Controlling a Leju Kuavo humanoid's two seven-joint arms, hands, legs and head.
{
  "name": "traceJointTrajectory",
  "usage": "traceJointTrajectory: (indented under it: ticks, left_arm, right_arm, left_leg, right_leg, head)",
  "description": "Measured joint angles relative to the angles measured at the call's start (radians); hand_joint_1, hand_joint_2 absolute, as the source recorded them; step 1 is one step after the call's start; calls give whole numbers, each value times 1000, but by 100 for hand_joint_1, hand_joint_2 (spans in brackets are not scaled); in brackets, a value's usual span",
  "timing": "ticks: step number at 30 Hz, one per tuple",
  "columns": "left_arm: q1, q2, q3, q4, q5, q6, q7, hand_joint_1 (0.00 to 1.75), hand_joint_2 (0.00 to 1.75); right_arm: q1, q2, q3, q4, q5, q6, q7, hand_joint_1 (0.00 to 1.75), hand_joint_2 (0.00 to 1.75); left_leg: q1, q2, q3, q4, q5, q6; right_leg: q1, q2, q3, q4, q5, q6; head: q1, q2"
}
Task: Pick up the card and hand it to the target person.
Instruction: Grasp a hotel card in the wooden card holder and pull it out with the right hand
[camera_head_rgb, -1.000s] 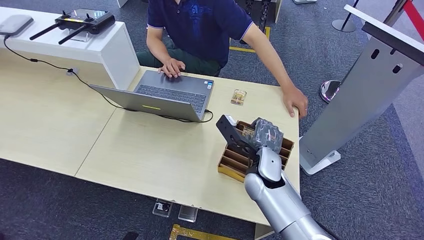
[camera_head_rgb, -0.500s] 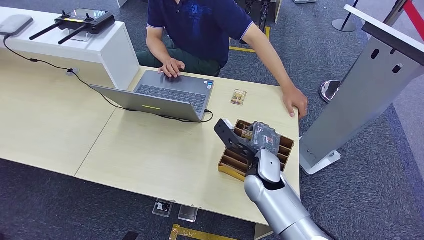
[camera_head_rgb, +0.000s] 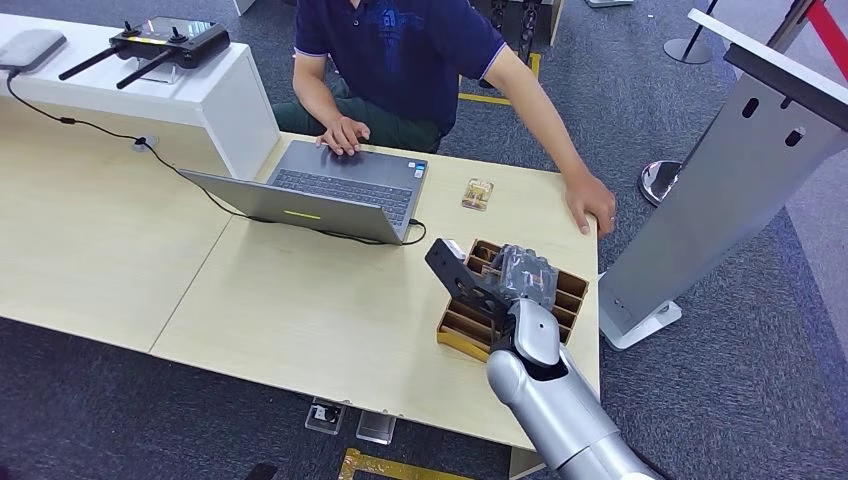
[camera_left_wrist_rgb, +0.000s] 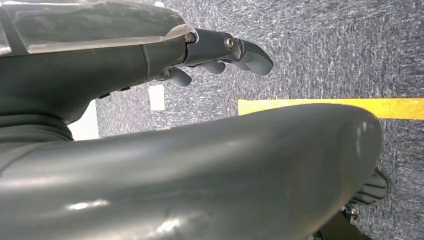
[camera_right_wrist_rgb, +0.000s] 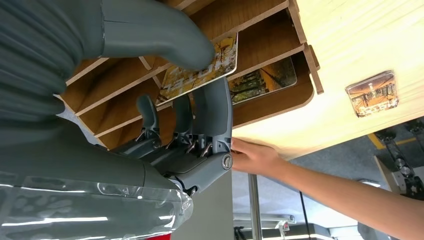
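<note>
My right hand (camera_head_rgb: 520, 272) reaches down into a brown wooden card rack (camera_head_rgb: 572, 292) at the table's right front. In the right wrist view its thick thumb (camera_right_wrist_rgb: 150, 30) presses on top of a yellow-and-orange printed card (camera_right_wrist_rgb: 202, 70) with the dark fingers (camera_right_wrist_rgb: 210, 115) underneath, so the card is pinched while still lying in its slot. A second card (camera_right_wrist_rgb: 262, 80) lies in the neighbouring slot. The person (camera_head_rgb: 400, 50) sits across the table, one hand (camera_head_rgb: 588, 205) resting on the table's edge just beyond the rack. My left hand (camera_left_wrist_rgb: 220, 50) hangs over the carpet, holding nothing.
An open laptop (camera_head_rgb: 330, 190) with its cable lies left of the rack, the person's other hand on it. A small card in a clear holder (camera_head_rgb: 478, 193) lies on the table between laptop and rack. A grey slanted stand (camera_head_rgb: 720, 190) rises to the right of the table.
My right hand has sunk a little lower and nearer into the rack. The person and the things on the table have not moved.
</note>
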Motion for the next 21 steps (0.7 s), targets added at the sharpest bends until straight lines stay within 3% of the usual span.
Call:
traceJointTrajectory:
  ticks: [16,21]
  left_arm:
    - [0,0,0,0,3,0,-1,0,175]
    - [0,0,0,0,12,0,-4,0,175]
  right_arm:
    - [0,0,0,-1,-1,-1,-3,175,175]
    - [0,0,0,-19,-17,-4,-39,175,175]
  left_leg:
    - [0,0,0,0,0,0]
    - [0,0,0,0,0,0]
  right_leg:
    - [0,0,0,0,0,0]
    - [0,0,0,0,0,0]
  head:
    - [0,0]
    - [0,0]
